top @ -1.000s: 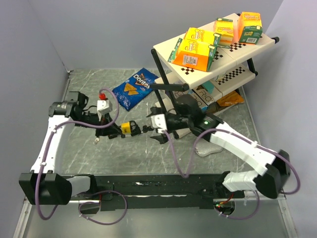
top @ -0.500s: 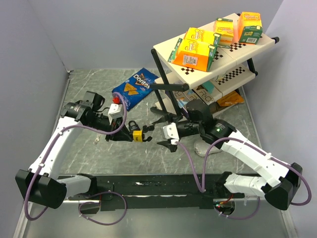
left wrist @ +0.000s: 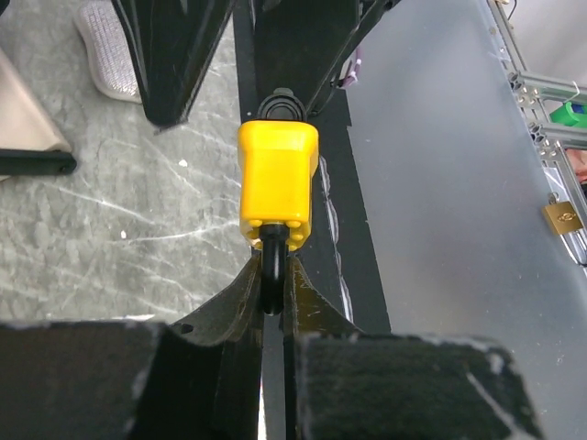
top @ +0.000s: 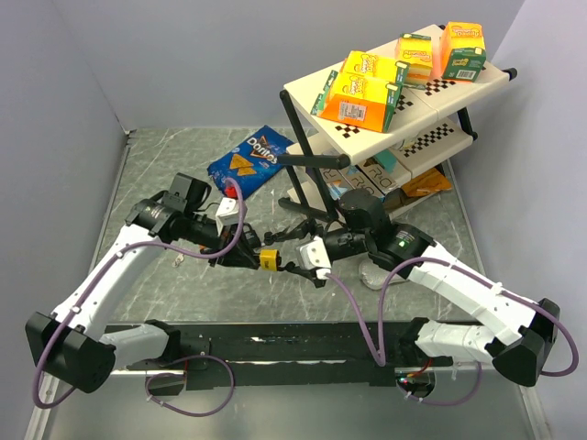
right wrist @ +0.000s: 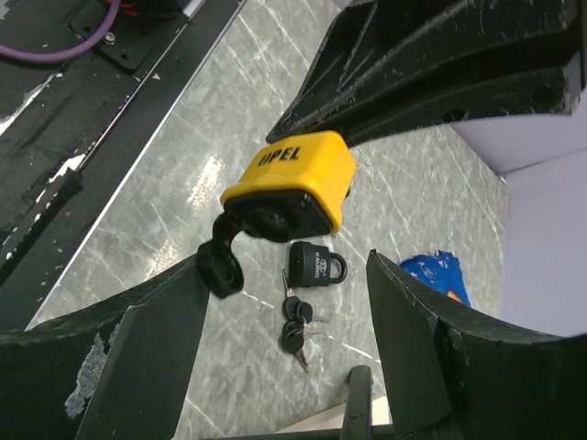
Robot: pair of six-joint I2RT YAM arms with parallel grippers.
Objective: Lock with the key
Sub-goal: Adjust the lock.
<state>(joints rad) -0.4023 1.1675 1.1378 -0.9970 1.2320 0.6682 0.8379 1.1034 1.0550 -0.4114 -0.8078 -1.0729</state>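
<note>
My left gripper point(left wrist: 272, 280) is clamped on the black shackle point(left wrist: 271, 266) of the yellow padlock point(left wrist: 278, 181) and holds it in the air above the table point(top: 174, 156), body pointing away from my left wrist towards my right arm. In the top view the lock hangs between my 2 grippers. My right gripper point(top: 299, 260) sits just beside the lock's keyhole end, its 2 fingers point(right wrist: 138, 353) spread wide apart and not touching the lock. A black dust cap point(right wrist: 223, 263) dangles open from that end, and the body reads OPEL. The keys point(right wrist: 295, 323) lie on the marble just beside a small black padlock point(right wrist: 316, 264), well apart from both grippers. A Doritos bag point(top: 246, 163) lies farther back.
</note>
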